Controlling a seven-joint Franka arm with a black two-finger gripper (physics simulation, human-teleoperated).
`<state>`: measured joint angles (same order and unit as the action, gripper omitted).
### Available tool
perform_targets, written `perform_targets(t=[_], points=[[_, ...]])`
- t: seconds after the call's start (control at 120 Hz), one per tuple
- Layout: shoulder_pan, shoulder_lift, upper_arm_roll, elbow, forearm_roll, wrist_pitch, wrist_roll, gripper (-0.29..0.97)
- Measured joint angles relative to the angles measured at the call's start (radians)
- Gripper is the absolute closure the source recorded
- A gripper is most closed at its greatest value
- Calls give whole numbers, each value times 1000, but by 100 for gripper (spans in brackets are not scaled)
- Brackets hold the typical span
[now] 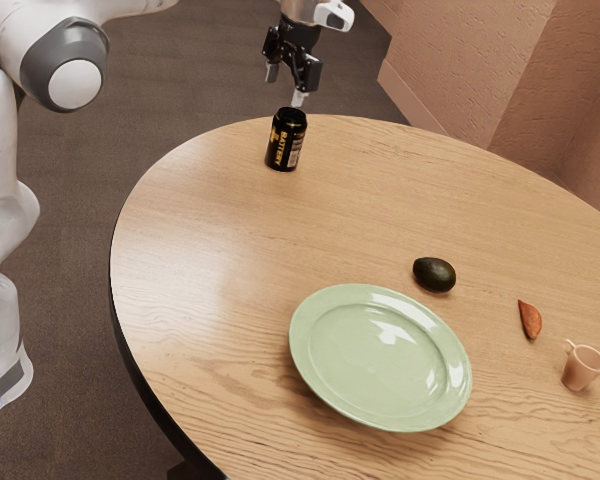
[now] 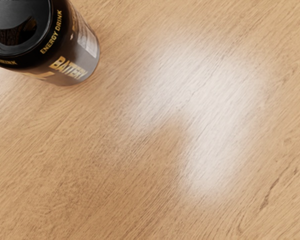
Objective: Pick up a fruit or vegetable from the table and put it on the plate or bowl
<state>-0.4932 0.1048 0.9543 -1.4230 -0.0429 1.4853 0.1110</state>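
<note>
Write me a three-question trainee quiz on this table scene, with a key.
1. True or false: the avocado lies on the table, off the plate.
2. Which stands nearest the gripper? A energy drink can; B bowl; C kettle.
3. Fill in: the cup stands near the exterior view's ____ edge.
Key: 1 true; 2 A; 3 right.

table (image 1: 230,250): wood grain, satin sheen | plate (image 1: 380,357): glossy glaze | can (image 1: 286,139): glossy black
</note>
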Motion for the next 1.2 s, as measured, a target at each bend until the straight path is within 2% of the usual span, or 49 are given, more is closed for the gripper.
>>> perform_targets(t=[0.117, 0.225, 0.325, 0.433, 0.483, 0.6, 0.75, 0.9, 1.017, 1.1, 1.2], points=[[1, -7, 1, 10, 2, -4, 8, 0], [-4, -82, -12, 257, 5, -67, 13, 0], [74, -37, -34, 309, 6, -100, -25, 0], [48, 70, -32, 238, 9, -101, -65, 0], [37, 107, -38, 155, -4, -67, -59, 0], [30, 143, -133, -11, -57, 54, -45, 0], [-7, 150, -240, -38, -110, 171, -5, 0], [-18, 144, -261, -39, -157, 234, 89, 0], [-122, 110, -261, -27, -36, 193, 209, 0], [-144, 58, -262, -24, 45, 132, 282, 0], [-176, 38, -282, -25, 87, 65, 383, 0]])
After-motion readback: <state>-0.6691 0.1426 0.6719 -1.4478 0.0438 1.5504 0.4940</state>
